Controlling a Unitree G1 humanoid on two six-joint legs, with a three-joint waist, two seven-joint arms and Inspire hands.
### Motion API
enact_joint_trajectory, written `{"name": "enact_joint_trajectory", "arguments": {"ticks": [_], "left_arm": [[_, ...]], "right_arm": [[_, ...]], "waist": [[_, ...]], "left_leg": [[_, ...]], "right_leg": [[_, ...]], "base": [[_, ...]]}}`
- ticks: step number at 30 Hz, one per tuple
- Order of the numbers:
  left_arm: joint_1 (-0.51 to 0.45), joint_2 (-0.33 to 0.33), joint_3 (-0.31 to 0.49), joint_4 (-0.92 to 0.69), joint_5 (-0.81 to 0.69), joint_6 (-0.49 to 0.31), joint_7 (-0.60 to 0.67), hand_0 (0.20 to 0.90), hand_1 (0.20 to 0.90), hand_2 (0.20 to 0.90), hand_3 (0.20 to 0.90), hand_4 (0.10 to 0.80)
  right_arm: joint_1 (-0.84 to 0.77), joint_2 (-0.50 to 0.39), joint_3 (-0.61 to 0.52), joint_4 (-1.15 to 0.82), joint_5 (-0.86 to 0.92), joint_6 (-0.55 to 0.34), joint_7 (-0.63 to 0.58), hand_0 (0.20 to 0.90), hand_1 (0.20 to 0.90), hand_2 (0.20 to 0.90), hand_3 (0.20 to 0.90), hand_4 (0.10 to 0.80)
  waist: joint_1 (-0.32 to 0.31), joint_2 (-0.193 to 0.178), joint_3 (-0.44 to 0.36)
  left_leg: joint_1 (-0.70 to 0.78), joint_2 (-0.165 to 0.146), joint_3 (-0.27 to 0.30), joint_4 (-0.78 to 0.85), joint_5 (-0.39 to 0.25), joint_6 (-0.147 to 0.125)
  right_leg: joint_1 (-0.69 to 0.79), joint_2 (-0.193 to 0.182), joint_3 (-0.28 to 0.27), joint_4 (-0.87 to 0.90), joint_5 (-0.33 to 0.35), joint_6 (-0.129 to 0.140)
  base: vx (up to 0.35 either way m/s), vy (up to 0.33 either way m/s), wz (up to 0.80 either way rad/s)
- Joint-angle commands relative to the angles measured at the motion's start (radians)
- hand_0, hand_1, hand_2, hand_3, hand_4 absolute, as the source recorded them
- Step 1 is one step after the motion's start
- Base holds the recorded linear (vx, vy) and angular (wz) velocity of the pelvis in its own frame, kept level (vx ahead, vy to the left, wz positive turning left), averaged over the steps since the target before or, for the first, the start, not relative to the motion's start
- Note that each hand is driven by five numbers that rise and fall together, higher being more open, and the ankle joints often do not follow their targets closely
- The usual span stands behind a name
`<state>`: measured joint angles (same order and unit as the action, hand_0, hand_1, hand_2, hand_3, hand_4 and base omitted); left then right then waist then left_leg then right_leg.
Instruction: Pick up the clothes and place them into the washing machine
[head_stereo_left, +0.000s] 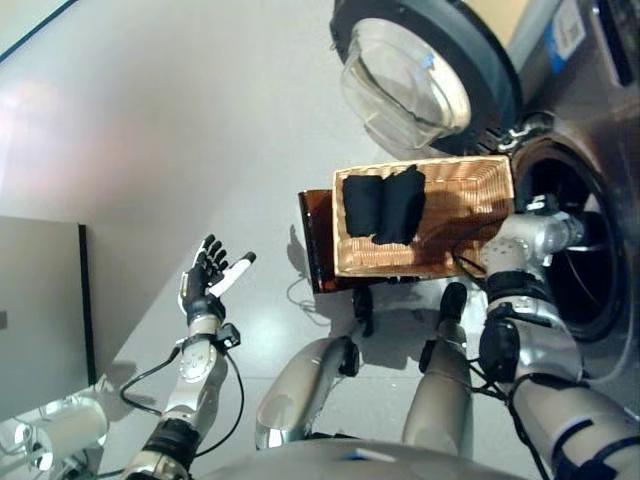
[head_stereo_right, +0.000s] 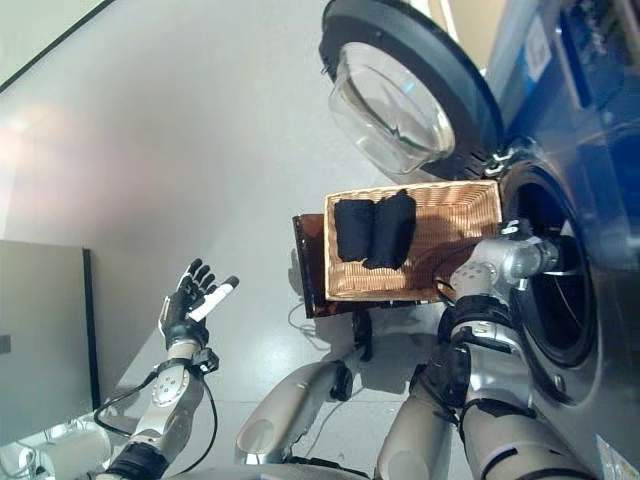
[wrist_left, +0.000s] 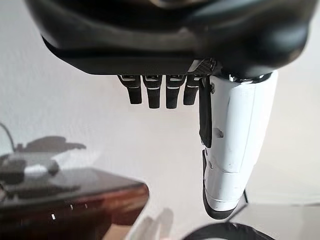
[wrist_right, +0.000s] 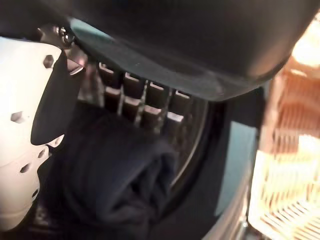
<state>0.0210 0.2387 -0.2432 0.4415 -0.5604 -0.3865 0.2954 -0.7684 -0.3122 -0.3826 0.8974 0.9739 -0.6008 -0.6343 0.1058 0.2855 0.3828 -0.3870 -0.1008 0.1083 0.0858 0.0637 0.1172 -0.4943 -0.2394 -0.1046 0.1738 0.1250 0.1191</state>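
A woven basket (head_stereo_left: 478, 192) stands in front of the washing machine's round opening (head_stereo_left: 578, 262) and holds two dark rolled clothes (head_stereo_left: 385, 205). My right arm reaches past the basket into the drum, so the head views hide its hand. In the right wrist view my right hand (wrist_right: 175, 45) is inside the drum. Its fingers (wrist_right: 145, 102) are partly bent and its white thumb stands apart. A bunched dark garment (wrist_right: 115, 175) lies just past them against the drum wall. My left hand (head_stereo_left: 206, 282) is raised, open and empty, out to the left above the floor.
The washer's door (head_stereo_left: 420, 70) with its glass bowl hangs open beyond the basket. A dark brown stand (head_stereo_left: 318, 240) carries the basket. A grey cabinet (head_stereo_left: 40, 310) stands at the far left, with pale floor between it and the basket.
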Motion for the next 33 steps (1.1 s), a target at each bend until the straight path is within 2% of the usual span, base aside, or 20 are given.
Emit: {"name": "enact_joint_trajectory", "arguments": {"ticks": [1,2,5,10,14,20,27,31,32,33], "left_arm": [[0.007,0.041,0.032,-0.034,-0.017,-0.084,0.018,0.9,0.9,0.9,0.9,0.8],[0.004,0.039,0.03,-0.017,-0.017,-0.079,0.019,0.9,0.9,0.9,0.9,0.8],[0.004,0.033,0.034,-0.004,-0.022,-0.078,0.021,0.9,0.9,0.9,0.9,0.8],[0.001,0.032,0.026,-0.001,-0.029,-0.081,0.014,0.9,0.9,0.9,0.9,0.8],[0.0,0.052,0.033,-0.003,-0.017,-0.074,0.012,0.9,0.9,0.9,0.9,0.8],[-0.004,0.088,0.051,-0.034,0.017,-0.073,0.015,0.9,0.9,0.9,0.9,0.8],[0.006,0.124,0.054,-0.117,0.044,-0.08,0.015,0.9,0.9,0.9,0.9,0.8],[-0.004,0.14,0.07,-0.177,0.055,-0.094,0.029,0.9,0.9,0.9,0.9,0.8],[-0.008,0.14,0.074,-0.182,0.056,-0.096,0.032,0.9,0.9,0.9,0.9,0.8],[-0.012,0.141,0.076,-0.19,0.058,-0.099,0.037,0.9,0.9,0.9,0.9,0.8]], "right_arm": [[0.005,-0.026,0.069,-0.044,-0.007,-0.073,0.076,0.9,0.9,0.9,0.9,0.8],[0.032,0.022,0.091,-0.018,0.02,-0.062,0.101,0.9,0.9,0.9,0.9,0.8],[0.073,0.083,0.138,0.008,0.032,-0.038,0.136,0.9,0.9,0.9,0.9,0.8],[0.111,0.143,0.219,0.07,0.022,0.028,0.172,0.9,0.9,0.9,0.9,0.8],[0.103,0.148,0.334,0.19,-0.097,0.164,0.171,0.9,0.9,0.9,0.9,0.8],[0.044,0.144,0.448,0.302,-0.247,0.288,0.203,0.9,0.9,0.9,0.9,0.8],[-0.062,0.11,0.477,0.412,-0.379,0.357,0.18,0.9,0.9,0.9,0.9,0.8],[-0.095,0.093,0.449,0.433,-0.359,0.354,0.172,0.9,0.9,0.9,0.9,0.8],[-0.101,0.086,0.446,0.439,-0.352,0.353,0.167,0.9,0.9,0.9,0.9,0.8],[-0.111,0.083,0.44,0.445,-0.347,0.351,0.162,0.9,0.9,0.9,0.9,0.8]], "waist": [[0.024,0.011,-0.072],[0.021,0.001,-0.066],[0.018,-0.02,-0.059],[0.019,-0.058,-0.048],[0.03,-0.097,-0.043],[0.067,-0.144,-0.029],[0.119,-0.16,-0.001],[0.153,-0.167,0.01],[0.16,-0.173,0.006],[0.166,-0.176,0.008]], "left_leg": [[-0.078,0.053,-0.082,0.07,0.001,-0.125],[-0.072,0.054,-0.083,0.069,-0.004,-0.128],[-0.073,0.058,-0.082,0.071,-0.003,-0.127],[-0.076,0.066,-0.088,0.08,-0.002,-0.129],[-0.08,0.074,-0.098,0.091,0.0,-0.131],[-0.106,0.075,-0.118,0.108,0.004,-0.134],[-0.157,0.067,-0.142,0.131,0.007,-0.136],[-0.193,0.062,-0.164,0.133,0.009,-0.145],[-0.189,0.06,-0.172,0.133,-0.016,-0.152],[-0.195,0.06,-0.174,0.131,-0.016,-0.155]], "right_leg": [[0.047,-0.027,0.011,0.058,-0.088,-0.005],[0.051,-0.024,0.007,0.065,-0.098,-0.007],[0.052,-0.019,0.003,0.063,-0.093,-0.011],[0.059,-0.014,-0.007,0.063,-0.088,-0.016],[0.066,-0.011,-0.022,0.063,-0.08,-0.022],[0.062,-0.01,-0.045,0.07,-0.079,-0.026],[0.043,-0.018,-0.084,0.096,-0.092,-0.021],[0.029,-0.027,-0.113,0.103,-0.102,-0.018],[0.034,-0.026,-0.11,0.107,-0.13,-0.01],[0.03,-0.027,-0.116,0.109,-0.132,-0.01]], "base": [[0.004,-0.035,0.14],[0.003,-0.031,0.1],[0.003,-0.032,0.08],[-0.008,-0.022,0.03],[-0.006,-0.033,0.09],[-0.016,-0.023,0.14],[-0.011,0.0,0.17],[0.048,-0.026,0.25],[0.138,-0.042,0.22],[0.149,-0.028,0.29]]}}
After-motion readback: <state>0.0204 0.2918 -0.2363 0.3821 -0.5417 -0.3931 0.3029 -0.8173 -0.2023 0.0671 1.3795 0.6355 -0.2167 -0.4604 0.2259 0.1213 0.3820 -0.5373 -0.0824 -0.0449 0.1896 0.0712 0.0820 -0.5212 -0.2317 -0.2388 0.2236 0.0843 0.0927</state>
